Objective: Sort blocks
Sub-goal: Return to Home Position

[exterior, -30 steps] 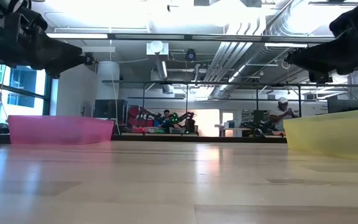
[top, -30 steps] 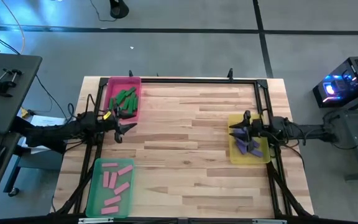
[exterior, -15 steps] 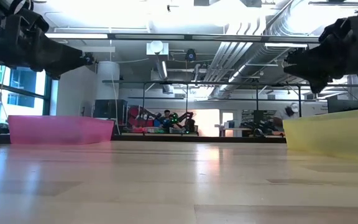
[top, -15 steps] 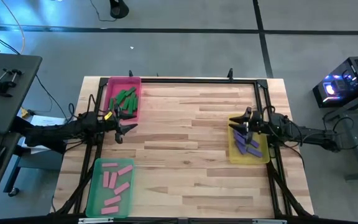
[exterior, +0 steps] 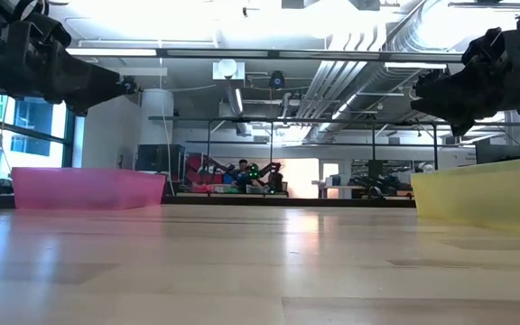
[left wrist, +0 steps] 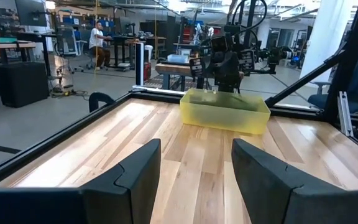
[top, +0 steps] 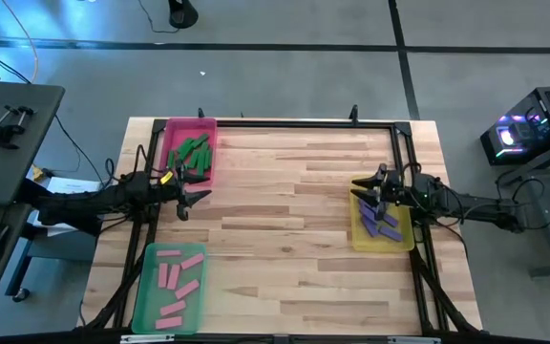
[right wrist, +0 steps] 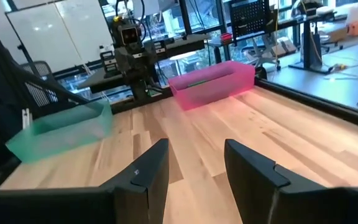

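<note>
Containers, inspected from above. The pink tray (top: pixel 172 125) sits at the far left of the table (top: pixel 294 220) and holds the green blocks (top: pixel 195 155), piled loosely. The green tray (top: pixel 143 308) sits at the near left and holds the pink blocks (top: pixel 176 284), lying flat and mostly apart from one another. The yellow tray (top: pixel 359 239) sits at the right edge and holds the purple blocks (top: pixel 384 225), heaped together. I see no block loose on the bare wood.

My left gripper (top: pixel 190 199) hangs above the table at the left side, between the pink tray and the green tray, just beside the pink tray's near end. Its fingers (left wrist: pixel 135 180) stand well apart with only bare wood showing between them; it grips nothing.

My right gripper (top: pixel 368 191) hangs over the far end of the yellow tray, clear of the purple blocks. Its fingers (right wrist: pixel 148 174) are likewise spread, nothing between them, touching nothing.
</note>
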You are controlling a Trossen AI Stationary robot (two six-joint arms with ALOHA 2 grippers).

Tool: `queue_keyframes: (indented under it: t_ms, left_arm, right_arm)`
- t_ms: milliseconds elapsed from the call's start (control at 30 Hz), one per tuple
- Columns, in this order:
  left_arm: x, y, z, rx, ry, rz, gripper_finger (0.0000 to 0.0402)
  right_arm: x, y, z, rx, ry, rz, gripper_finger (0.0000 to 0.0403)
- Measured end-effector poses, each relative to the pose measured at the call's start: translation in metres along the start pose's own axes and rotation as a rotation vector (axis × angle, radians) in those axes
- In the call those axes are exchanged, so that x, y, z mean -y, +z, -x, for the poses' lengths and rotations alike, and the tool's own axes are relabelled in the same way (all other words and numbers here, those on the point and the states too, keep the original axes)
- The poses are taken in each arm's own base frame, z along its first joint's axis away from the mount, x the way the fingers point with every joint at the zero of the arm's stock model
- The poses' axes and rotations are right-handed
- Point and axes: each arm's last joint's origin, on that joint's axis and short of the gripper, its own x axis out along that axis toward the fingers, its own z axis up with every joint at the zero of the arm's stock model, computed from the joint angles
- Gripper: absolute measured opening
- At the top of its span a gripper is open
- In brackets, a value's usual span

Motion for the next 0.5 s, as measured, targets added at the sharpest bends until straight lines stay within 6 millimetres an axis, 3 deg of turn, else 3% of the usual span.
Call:
queue_keyframes:
  t_ms: [500]
  left_arm:
    - [0.0000,0.0000,0.0000,0.000,0.000,0.000,0.0184]
  right_arm:
    - [0.0000,0.0000,0.0000,0.000,0.000,0.084,0.0139]
